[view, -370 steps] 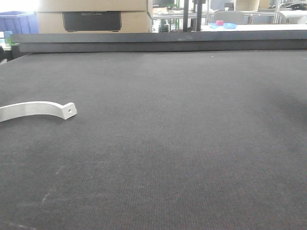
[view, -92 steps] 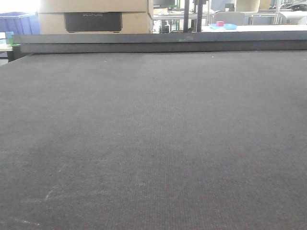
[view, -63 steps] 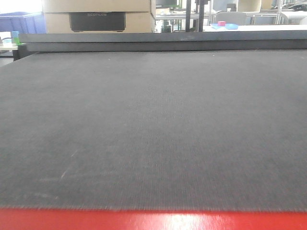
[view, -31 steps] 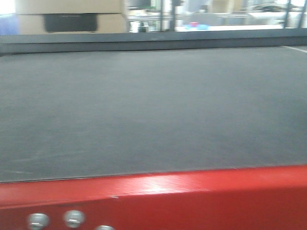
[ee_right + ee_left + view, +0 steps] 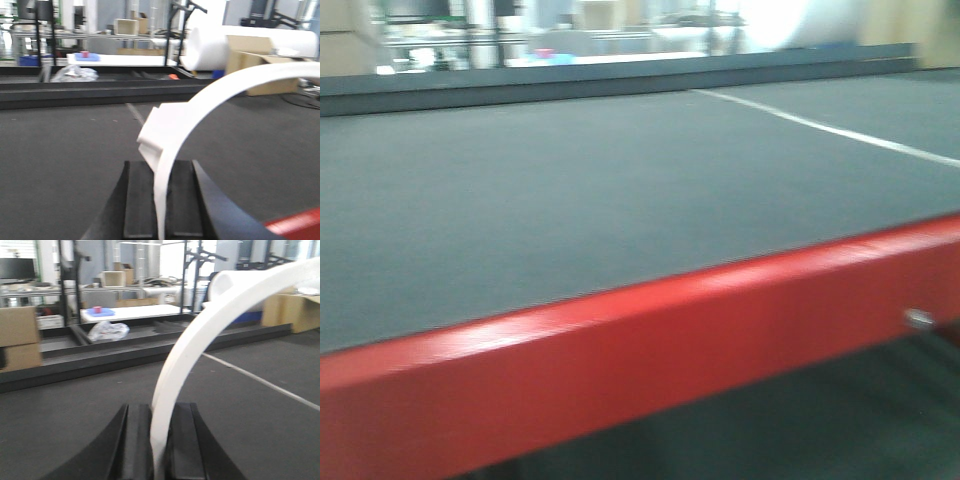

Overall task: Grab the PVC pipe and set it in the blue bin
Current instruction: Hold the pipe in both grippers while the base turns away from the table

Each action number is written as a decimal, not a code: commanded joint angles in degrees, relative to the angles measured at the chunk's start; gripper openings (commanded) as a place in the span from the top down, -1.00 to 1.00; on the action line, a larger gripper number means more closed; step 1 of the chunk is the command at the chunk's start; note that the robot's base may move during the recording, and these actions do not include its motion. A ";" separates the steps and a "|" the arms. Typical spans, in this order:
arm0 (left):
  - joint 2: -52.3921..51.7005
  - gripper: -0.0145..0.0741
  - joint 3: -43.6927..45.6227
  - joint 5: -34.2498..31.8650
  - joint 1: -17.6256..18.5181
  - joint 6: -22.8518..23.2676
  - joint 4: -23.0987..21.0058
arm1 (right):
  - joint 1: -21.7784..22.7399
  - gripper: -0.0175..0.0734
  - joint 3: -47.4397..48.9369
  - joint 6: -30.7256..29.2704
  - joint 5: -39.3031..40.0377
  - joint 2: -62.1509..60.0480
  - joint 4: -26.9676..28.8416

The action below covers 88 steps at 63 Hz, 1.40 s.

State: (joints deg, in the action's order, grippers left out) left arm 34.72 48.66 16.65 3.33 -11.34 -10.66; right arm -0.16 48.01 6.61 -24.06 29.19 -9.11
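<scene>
Grip status: you see the left gripper (image 5: 159, 410) clamped on the PVC pipe (image 5: 197, 340), which rises from between its black fingers and arcs up to the right above the dark table (image 5: 60, 415). Your right gripper (image 5: 161, 166) likewise pinches a white curved piece (image 5: 200, 110); you cannot tell whether it is the same pipe.

Left gripper (image 5: 160, 410): closed, with the PVC pipe (image 5: 200, 335) clamped between its two black fingers (image 5: 134, 440).
PVC pipe: a white arc, seen rising from the fingers and bending toward the upper right.
Counter (image 5: 60, 425): dark mat, spread below and behind the PVC pipe.
White line (image 5: 260, 381): marked on the counter, right of the PVC pipe.
Plastic bag (image 5: 107, 331): crumpled, left of the PVC pipe, beyond the counter's far edge.
Cardboard box (image 5: 19, 337): far left of the PVC pipe.
</scene>
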 commanded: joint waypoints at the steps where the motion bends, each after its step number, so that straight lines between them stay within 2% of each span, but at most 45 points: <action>1: -0.24 0.92 -0.06 -1.44 0.38 0.02 -0.15 | 0.15 0.97 -0.08 -0.33 1.39 -0.30 -0.77; 88: -0.24 0.92 -0.06 -1.44 0.38 0.02 -0.15 | 0.15 0.97 -0.08 -0.33 1.39 -0.30 -0.77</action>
State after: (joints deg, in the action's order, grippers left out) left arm 34.72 48.66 16.55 3.33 -11.34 -10.66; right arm -0.16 48.01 6.61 -24.06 29.19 -9.22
